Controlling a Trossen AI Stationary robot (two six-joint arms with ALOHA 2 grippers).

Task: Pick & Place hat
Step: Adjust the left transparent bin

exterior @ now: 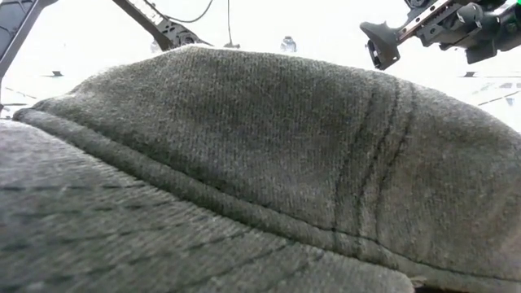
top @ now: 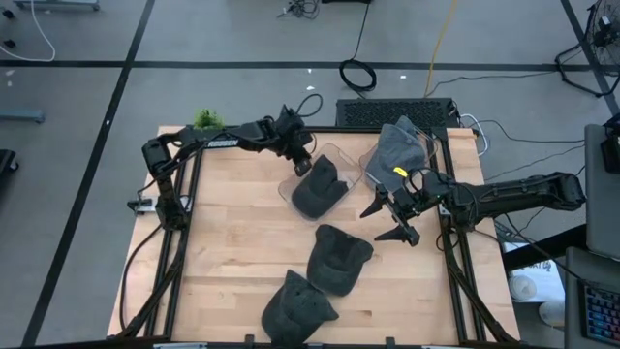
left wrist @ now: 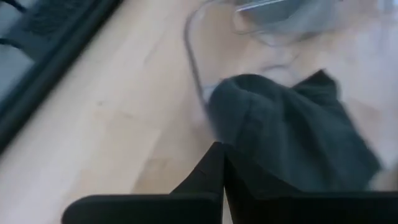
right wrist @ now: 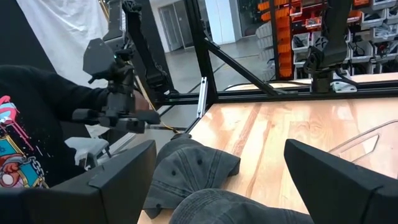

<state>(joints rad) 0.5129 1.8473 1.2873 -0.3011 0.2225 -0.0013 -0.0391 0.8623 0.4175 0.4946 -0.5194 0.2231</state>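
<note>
While your left hand (top: 304, 165) is clenched at the edge of a dark hat (top: 317, 187) lying in the clear tray (top: 291, 188), your right hand (top: 391, 216) hangs released above the desk (top: 232, 233). Two more hats (top: 339, 257) lie nearer the desk's front.

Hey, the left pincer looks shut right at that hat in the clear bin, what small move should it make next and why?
Probably a short lift. The left pincer is shut at the edge of the hat lying in the clear bin; whether it really holds fabric is unclear, and a small rise would show that. The right pincer waits open above the table.
</note>
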